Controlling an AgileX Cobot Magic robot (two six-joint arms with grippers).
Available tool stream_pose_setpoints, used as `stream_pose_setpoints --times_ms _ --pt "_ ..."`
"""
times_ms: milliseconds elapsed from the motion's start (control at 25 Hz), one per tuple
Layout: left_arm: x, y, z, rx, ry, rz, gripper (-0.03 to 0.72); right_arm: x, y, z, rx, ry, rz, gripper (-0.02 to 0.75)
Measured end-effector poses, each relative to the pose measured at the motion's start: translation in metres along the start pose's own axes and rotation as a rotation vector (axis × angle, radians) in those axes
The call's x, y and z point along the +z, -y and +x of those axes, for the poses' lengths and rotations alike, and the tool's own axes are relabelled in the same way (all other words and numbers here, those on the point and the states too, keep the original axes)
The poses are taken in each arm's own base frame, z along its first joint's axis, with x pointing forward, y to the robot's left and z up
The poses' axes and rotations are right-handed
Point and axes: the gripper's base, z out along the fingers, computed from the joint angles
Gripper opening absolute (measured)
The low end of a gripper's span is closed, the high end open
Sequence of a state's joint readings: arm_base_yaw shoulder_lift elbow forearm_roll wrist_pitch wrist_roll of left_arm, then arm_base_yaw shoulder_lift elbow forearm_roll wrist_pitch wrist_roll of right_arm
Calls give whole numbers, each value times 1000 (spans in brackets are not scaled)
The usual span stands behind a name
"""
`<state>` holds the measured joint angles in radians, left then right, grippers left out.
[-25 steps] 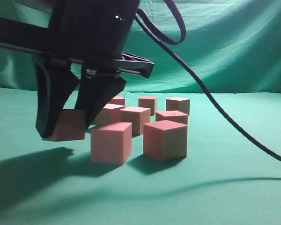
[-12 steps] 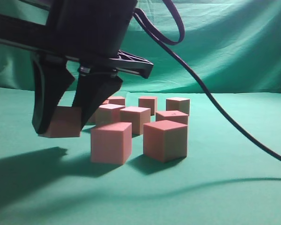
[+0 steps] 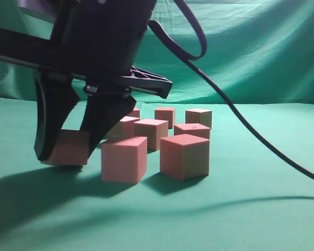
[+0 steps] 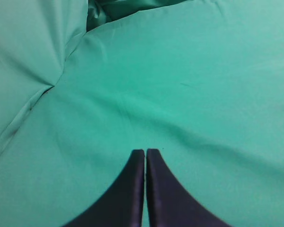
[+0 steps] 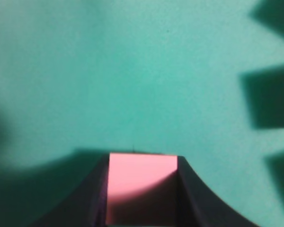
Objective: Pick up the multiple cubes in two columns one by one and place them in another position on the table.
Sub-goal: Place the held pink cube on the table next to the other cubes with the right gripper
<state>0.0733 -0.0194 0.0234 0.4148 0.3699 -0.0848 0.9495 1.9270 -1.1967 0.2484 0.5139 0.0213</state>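
Note:
My right gripper (image 3: 67, 152) reaches across to the left of the exterior view and is shut on a pink cube (image 3: 68, 147), held at or just above the green table (image 3: 240, 219). In the right wrist view the cube (image 5: 142, 179) sits between the black jaws (image 5: 143, 163). Several more cubes stand in two columns to its right, the nearest two in front (image 3: 124, 159) (image 3: 184, 156), the others behind them (image 3: 150, 132) (image 3: 192, 129) (image 3: 199, 117). My left gripper (image 4: 145, 152) is shut and empty over bare cloth, with no cubes in its view.
A black cable (image 3: 251, 130) hangs from the right arm and runs down to the right over the table. A draped green backdrop (image 3: 251, 52) stands behind. Dark cube shadows (image 5: 270, 99) fall at the right edge of the right wrist view.
My right gripper, with the cube in it, has shifted slightly left and come down, bringing the cube close to the cloth. The other cubes have not moved.

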Motion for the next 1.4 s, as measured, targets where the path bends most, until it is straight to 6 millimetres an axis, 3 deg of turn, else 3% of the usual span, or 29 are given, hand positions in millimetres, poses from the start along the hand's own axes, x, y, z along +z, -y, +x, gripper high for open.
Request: stream_pose_setpoints --times_ms 480,720,1040,1080,1160,1400 --pt "0 0 0 0 0 0 0 -5 -4 -10 -95 -9 -11 255" --pt "0 0 0 0 0 0 0 -21 -12 -26 -111 -28 -31 514" --pt "0 0 0 0 0 0 0 -23 -12 -22 -123 -96 -27 510" --pt "0 0 0 0 0 0 0 -23 -11 -22 -133 -96 -18 470" --pt "0 0 0 0 0 0 0 -22 -10 -22 -151 -96 -2 469" --pt "0 0 0 0 0 0 0 -11 -8 -21 -138 -101 -4 469"
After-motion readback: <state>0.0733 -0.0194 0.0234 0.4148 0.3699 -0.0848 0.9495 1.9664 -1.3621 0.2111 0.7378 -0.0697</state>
